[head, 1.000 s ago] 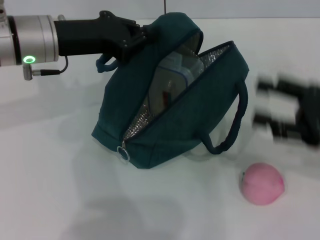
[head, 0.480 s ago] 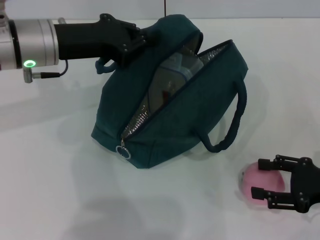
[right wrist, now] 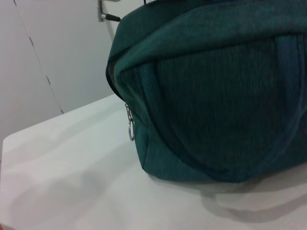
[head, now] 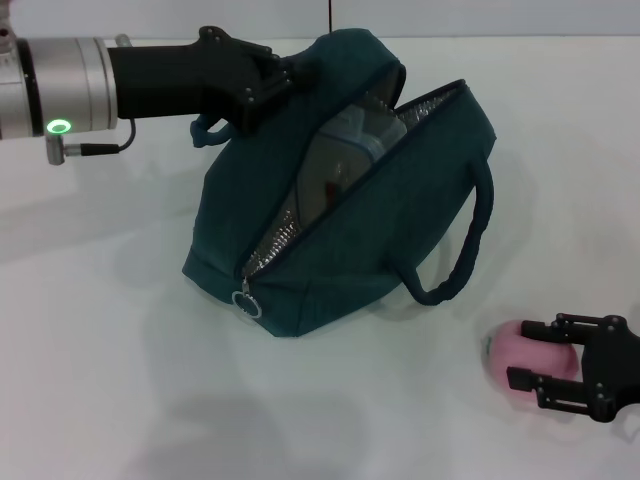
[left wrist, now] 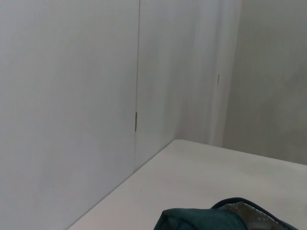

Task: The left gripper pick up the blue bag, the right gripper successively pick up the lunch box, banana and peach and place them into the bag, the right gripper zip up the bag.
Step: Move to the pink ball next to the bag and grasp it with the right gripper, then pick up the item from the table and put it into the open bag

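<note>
Between the right gripper [head: 530, 353] jaws sits the peach [head: 515, 353].

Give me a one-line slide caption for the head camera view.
Left gripper holds the open blue bag up while the right gripper straddles the pink peach on the table.

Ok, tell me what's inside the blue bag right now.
Through the open zipper of the blue bag the silver foil lining and the clear lunch box show. The banana is not visible; the fabric hides the rest. The peach lies outside, at the right gripper.
</note>
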